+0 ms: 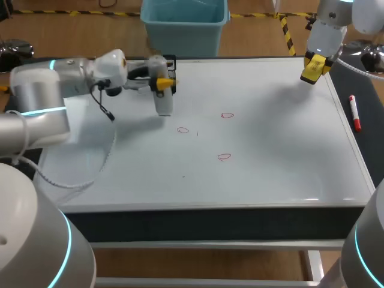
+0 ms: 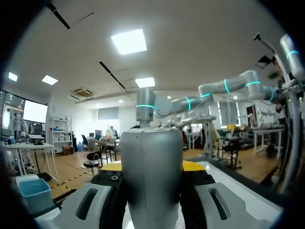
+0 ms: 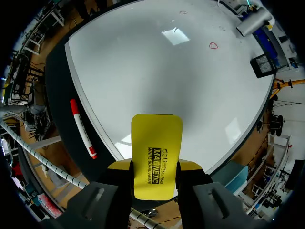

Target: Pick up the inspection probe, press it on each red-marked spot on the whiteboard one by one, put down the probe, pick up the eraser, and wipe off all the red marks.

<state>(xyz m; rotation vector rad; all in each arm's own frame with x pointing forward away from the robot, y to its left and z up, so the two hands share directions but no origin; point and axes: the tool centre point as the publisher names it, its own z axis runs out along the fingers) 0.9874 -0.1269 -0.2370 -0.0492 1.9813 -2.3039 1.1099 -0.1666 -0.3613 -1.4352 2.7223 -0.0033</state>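
Note:
My left gripper (image 1: 163, 81) is shut on the inspection probe (image 1: 162, 99), a grey cylinder hanging over the whiteboard (image 1: 270, 174) near its far left. In the left wrist view the probe (image 2: 152, 176) fills the gap between the fingers. Three red marks lie mid-board (image 1: 227, 115), (image 1: 183, 130), (image 1: 224, 157), all right of and nearer than the probe's tip. My right gripper (image 1: 314, 67) hovers above the board's far right corner, shut on the yellow eraser (image 3: 156, 160). The right wrist view shows the whiteboard (image 3: 167, 71), two red marks (image 3: 213, 46) and the probe (image 3: 254, 21) far ahead.
A red marker (image 1: 355, 113) lies on the black strip right of the board, also beside my right gripper as the red marker (image 3: 83, 129). A black holder (image 1: 170, 60) sits at the board's far edge. A blue bin (image 1: 184, 24) stands behind the table.

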